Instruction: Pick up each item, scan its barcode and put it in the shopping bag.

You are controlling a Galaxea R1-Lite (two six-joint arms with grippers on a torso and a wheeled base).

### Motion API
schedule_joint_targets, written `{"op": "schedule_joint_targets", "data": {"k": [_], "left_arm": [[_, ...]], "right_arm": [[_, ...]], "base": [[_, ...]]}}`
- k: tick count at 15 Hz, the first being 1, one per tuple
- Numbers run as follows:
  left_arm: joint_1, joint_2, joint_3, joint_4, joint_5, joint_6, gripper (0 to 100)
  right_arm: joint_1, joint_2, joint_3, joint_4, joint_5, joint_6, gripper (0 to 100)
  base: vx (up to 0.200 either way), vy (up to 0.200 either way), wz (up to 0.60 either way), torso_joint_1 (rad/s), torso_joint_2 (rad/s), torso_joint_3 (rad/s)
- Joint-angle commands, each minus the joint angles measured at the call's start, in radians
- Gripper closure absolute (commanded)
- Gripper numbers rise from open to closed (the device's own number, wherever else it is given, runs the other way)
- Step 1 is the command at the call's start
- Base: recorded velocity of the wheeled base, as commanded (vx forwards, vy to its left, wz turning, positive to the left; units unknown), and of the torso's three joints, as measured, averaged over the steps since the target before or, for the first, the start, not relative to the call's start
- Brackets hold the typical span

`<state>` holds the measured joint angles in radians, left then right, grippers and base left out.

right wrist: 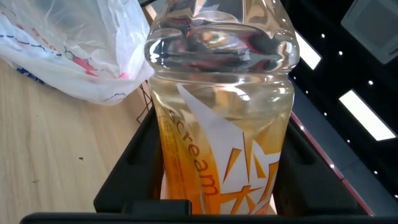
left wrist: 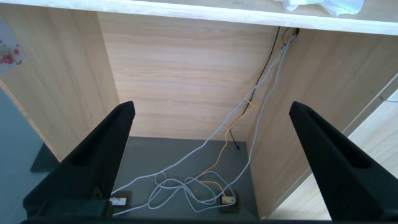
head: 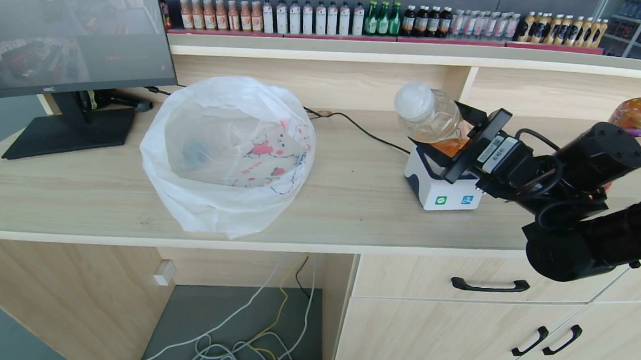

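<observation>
The bottle was see-through plastic with an orange label. It looked smooth, so I think it could slip. It looked thin too, so a hard squeeze might dent it. There seemed to be drink inside, so it was likely a bit heavy and could slosh. It would not break like glass. The best place to hold it was round the middle, on the label, where the sides were straight and not at the bumpy round end.

That was just where the right gripper had it. The two black fingers were closed on the bottle, one on each side of the label. The bottle stuck out past the fingers and was tipped over on its side, with its round end pointing up and toward the shopping bag. It hung in the air just above the small white scanner on the counter. I could not tell if it touched the scanner.

The bag sat open on the counter, well apart from the bottle (there seemed to be something in it, but I could not tell what). Another bottle with a purple cap stood farther to the right.

The left gripper was in front of the counter, at about the height of its top, well away from the cables on the floor. Its fingers were wide apart and held nothing.
</observation>
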<state>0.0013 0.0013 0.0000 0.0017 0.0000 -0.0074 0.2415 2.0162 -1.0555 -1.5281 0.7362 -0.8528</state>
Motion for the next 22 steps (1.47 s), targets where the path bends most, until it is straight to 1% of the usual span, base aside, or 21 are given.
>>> {"op": "schedule_joint_targets", "data": {"k": [1, 9, 13, 15, 16, 19, 22], "left_arm": [[0.0, 0.0, 0.0, 0.0, 0.0, 0.0, 0], [0.0, 0.0, 0.0, 0.0, 0.0, 0.0, 0], [0.0, 0.0, 0.0, 0.0, 0.0, 0.0, 0], [0.0, 0.0, 0.0, 0.0, 0.0, 0.0, 0], [0.0, 0.0, 0.0, 0.0, 0.0, 0.0, 0], [0.0, 0.0, 0.0, 0.0, 0.0, 0.0, 0], [0.0, 0.0, 0.0, 0.0, 0.0, 0.0, 0]], "right_arm": [[0.001, -0.004, 0.003, 0.0, 0.0, 0.0, 100], [0.002, -0.004, 0.002, 0.0, -0.006, -0.002, 100], [0.001, -0.01, -0.001, 0.0, -0.029, 0.004, 100], [0.002, -0.031, -0.003, -0.001, -0.06, 0.035, 100], [0.004, -0.043, -0.014, -0.001, -0.1, 0.074, 100], [0.021, -0.047, -0.064, 0.0, -0.152, 0.152, 100], [0.047, -0.06, -0.124, 0.014, -0.236, 0.232, 100]], "base": [[0.0, 0.0, 0.0, 0.0, 0.0, 0.0], [0.0, 0.0, 0.0, 0.0, 0.0, 0.0], [0.0, 0.0, 0.0, 0.0, 0.0, 0.0], [0.0, 0.0, 0.0, 0.0, 0.0, 0.0], [0.0, 0.0, 0.0, 0.0, 0.0, 0.0], [0.0, 0.0, 0.0, 0.0, 0.0, 0.0], [0.0, 0.0, 0.0, 0.0, 0.0, 0.0]]}}
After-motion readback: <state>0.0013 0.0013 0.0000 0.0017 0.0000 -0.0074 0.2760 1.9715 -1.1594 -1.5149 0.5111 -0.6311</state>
